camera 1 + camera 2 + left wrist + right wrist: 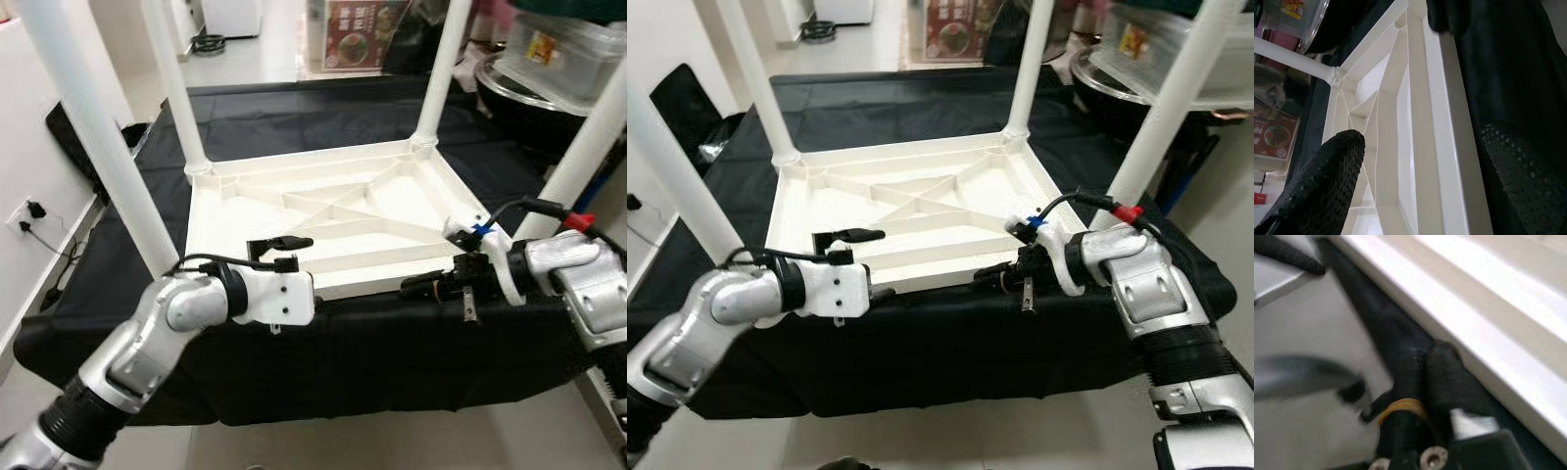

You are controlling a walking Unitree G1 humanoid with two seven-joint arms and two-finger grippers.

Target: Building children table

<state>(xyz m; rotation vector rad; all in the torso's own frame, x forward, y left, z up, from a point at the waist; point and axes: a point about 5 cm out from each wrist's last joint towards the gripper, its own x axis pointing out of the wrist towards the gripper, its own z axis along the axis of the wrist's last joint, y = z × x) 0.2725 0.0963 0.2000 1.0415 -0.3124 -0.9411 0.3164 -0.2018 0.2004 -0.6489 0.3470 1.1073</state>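
Note:
The white children's table lies upside down on a black-draped surface, its ribbed underside facing up. Four white legs stand up from its corners, such as the far-left leg and the near-right leg. My left gripper is open at the near rim; in the left wrist view that rim runs between its two spread fingers. My right gripper is shut, pointing left along the near-right rim just above the cloth. Its fingers are pressed together beside the white edge.
A clear plastic container and a dark bowl sit at the back right, behind the near-right leg. A poster stands at the back. A wall outlet and a black bag are on the left. Pale floor lies below the cloth's front edge.

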